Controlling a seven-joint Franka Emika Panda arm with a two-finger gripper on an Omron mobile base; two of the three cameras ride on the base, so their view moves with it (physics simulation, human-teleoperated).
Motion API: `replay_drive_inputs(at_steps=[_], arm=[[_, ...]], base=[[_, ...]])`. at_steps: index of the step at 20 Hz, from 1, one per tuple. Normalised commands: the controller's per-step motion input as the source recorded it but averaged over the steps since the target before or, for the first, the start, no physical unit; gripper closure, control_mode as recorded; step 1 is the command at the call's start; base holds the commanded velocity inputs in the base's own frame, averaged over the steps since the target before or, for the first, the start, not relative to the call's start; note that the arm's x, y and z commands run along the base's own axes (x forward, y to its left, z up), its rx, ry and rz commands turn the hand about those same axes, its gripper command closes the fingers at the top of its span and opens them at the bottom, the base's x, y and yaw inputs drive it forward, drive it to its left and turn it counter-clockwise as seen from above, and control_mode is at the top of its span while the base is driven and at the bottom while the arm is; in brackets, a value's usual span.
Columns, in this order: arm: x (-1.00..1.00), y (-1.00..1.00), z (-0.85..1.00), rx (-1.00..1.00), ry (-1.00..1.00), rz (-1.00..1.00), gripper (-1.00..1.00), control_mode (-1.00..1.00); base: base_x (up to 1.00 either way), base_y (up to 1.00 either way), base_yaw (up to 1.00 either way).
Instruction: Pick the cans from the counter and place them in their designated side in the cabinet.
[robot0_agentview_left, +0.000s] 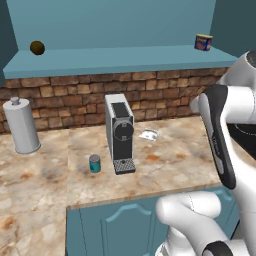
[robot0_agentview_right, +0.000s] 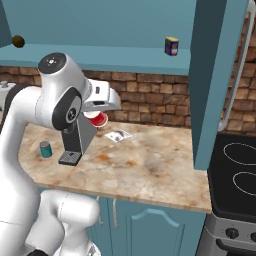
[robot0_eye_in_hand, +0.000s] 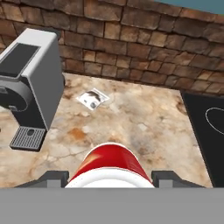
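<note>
My gripper (robot0_agentview_right: 100, 118) is shut on the red cup (robot0_agentview_right: 98, 119) and holds it in the air above the counter (robot0_agentview_right: 150, 160), in front of the brick wall and below the cabinet shelf (robot0_agentview_right: 125, 59). In the hand view the red cup (robot0_eye_in_hand: 111, 165) with its white band sits between the two fingers (robot0_eye_in_hand: 168, 178) of the gripper (robot0_eye_in_hand: 111, 177). The teal can (robot0_agentview_left: 95, 163) stands upright on the counter (robot0_agentview_left: 175, 155), just left of the coffee machine's drip tray; the same teal can (robot0_agentview_right: 45, 149) appears in the right base view. The cabinet's long shelf (robot0_agentview_left: 125, 61) runs above the brick wall.
A grey coffee machine (robot0_agentview_left: 120, 131) stands mid-counter, a tall grey canister (robot0_agentview_left: 21, 125) at the left. A small packet (robot0_agentview_left: 148, 134) lies to the right of the machine. On the shelf sit a dark blue can (robot0_agentview_left: 203, 42) at the right and a brown ball (robot0_agentview_left: 37, 47) at the left. A stove (robot0_agentview_right: 235, 175) adjoins the counter's right end.
</note>
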Motion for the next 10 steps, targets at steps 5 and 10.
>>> replay_drive_inputs(at_steps=[5,10], arm=[[0.06,-0.01,0.23,0.00,-0.09,0.02,1.00,-1.00],[0.14,-0.02,0.22,-0.01,-0.09,0.02,1.00,-1.00]], base=[[0.00,0.00,0.00],[0.00,0.00,0.00]])
